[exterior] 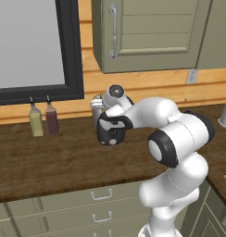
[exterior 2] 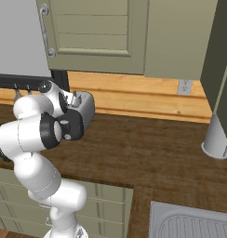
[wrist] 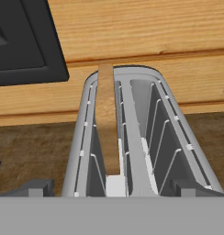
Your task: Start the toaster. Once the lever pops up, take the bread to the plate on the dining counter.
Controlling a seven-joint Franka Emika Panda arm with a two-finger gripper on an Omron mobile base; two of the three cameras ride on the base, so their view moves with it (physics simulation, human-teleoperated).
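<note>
While folded low over the dark wooden counter [exterior: 50,162]:
Arm: elbow bent forward, wrist turned down at the toaster [exterior 2: 85,108].
Gripper [exterior: 110,135]: poised just above the toaster's near end, jaws released, grasping nothing.
Bread [wrist: 107,124]: upright in the left slot.
Right slot: empty.

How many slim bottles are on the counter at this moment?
2. Both stand side by side at the back of the dark wooden counter, under the black-framed window: a yellowish bottle on the left and a dark red bottle right beside it. The arm may hide others.
</note>
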